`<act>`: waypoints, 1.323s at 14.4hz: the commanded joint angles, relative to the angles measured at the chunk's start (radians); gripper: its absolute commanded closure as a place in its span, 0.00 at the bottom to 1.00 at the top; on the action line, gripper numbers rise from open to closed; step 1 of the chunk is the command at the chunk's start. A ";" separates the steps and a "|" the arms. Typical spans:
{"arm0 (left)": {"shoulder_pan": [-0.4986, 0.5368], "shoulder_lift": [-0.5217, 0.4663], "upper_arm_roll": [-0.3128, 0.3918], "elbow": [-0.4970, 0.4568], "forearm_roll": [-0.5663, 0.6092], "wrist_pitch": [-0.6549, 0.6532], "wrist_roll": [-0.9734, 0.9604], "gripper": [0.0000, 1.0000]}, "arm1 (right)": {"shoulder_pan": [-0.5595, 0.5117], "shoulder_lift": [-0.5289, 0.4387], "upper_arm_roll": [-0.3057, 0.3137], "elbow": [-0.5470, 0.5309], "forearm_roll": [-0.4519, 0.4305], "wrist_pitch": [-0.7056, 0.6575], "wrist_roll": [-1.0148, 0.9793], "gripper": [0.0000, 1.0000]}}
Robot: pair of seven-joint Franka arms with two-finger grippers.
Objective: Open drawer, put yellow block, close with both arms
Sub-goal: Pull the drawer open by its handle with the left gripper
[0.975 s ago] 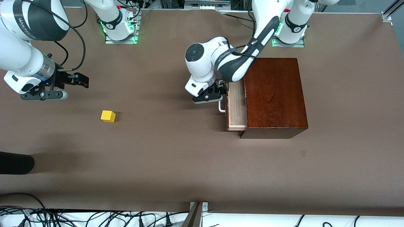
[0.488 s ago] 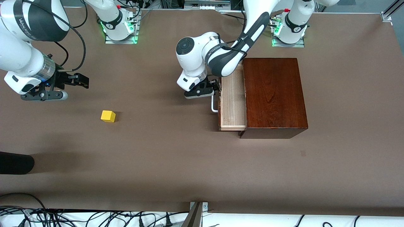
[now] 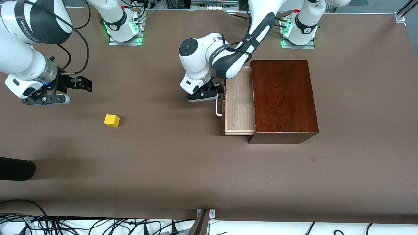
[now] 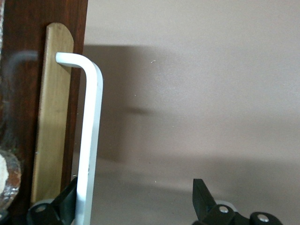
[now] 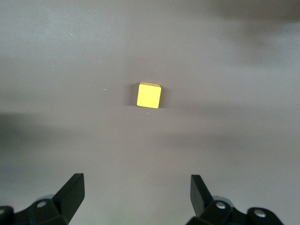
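The drawer [image 3: 238, 104] stands partly pulled out of the dark wooden box [image 3: 284, 98], and its pale-wood tray shows empty. My left gripper [image 3: 219, 92] is open at the drawer's white handle [image 3: 217, 110]. In the left wrist view the handle [image 4: 90, 140] runs beside one finger [image 4: 69, 199], which sits between the handle and the drawer front; the left gripper [image 4: 136, 202] holds nothing. The yellow block [image 3: 112, 120] lies on the table toward the right arm's end. My right gripper [image 3: 83, 84] is open and empty, and waits in the air; in the right wrist view [image 5: 136, 194] the block [image 5: 149, 95] lies ahead of it.
A dark rounded object [image 3: 16, 168] juts in at the table's edge on the right arm's end, nearer the front camera. Cables [image 3: 81, 225] lie along the near edge. The two arm bases [image 3: 124, 29] stand at the back.
My left gripper has moved toward the right arm's end with the handle, and the drawer has slid farther out of the box. The right arm and the block have not moved.
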 commanded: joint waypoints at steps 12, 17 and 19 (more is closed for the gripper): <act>-0.035 -0.005 -0.020 0.099 -0.065 -0.094 -0.055 0.00 | 0.001 0.008 0.001 0.005 -0.013 0.007 0.000 0.00; -0.032 -0.058 -0.036 0.097 -0.069 -0.159 -0.053 0.00 | 0.001 0.008 0.001 0.004 -0.013 0.009 0.000 0.00; -0.006 -0.098 -0.040 0.093 -0.069 -0.202 -0.026 0.00 | 0.001 0.010 0.001 0.004 -0.013 0.009 0.000 0.00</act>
